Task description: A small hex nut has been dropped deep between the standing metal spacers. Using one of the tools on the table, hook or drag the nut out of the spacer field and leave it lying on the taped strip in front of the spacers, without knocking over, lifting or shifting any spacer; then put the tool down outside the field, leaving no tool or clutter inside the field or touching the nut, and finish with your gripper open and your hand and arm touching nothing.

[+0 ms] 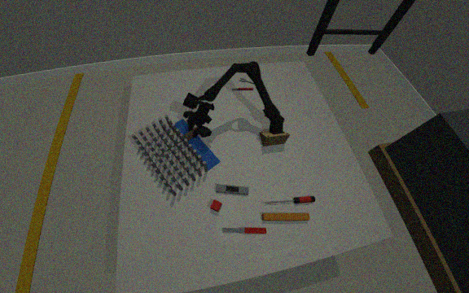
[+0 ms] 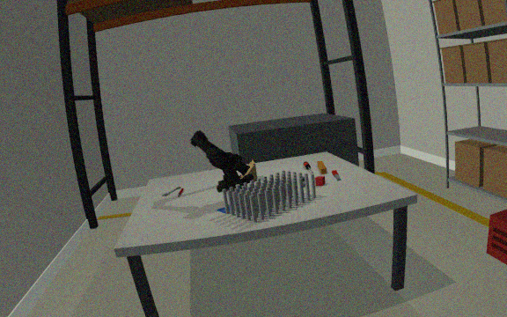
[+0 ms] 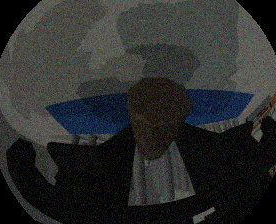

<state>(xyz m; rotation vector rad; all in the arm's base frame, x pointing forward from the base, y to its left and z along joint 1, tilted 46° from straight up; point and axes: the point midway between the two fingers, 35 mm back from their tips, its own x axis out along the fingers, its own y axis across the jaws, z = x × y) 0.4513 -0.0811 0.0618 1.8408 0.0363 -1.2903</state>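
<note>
Blue tape (image 1: 209, 155) (image 2: 222, 210) (image 3: 219, 105) runs along one edge of your standing metal spacers (image 1: 171, 155) (image 2: 268, 200) (image 3: 161, 175), and your gripper (image 1: 197, 131) (image 2: 229, 182) (image 3: 153, 125) is over that side. You have its fingers closed on a brown piece (image 1: 190, 135) (image 3: 159, 112), which fills the gap between them in your wrist view; you cannot tell from here whether its far end touches a spacer. The hex nut is too small or hidden for you to place. Elsewhere on your worktop (image 1: 157, 244) (image 2: 346, 198), you have a red block (image 1: 216, 205) (image 2: 319, 180) near a grey bar (image 1: 221, 188), with a screwdriver (image 1: 304, 199) (image 2: 307, 165) beside an orange bar (image 1: 286, 216) (image 2: 321, 167).
</note>
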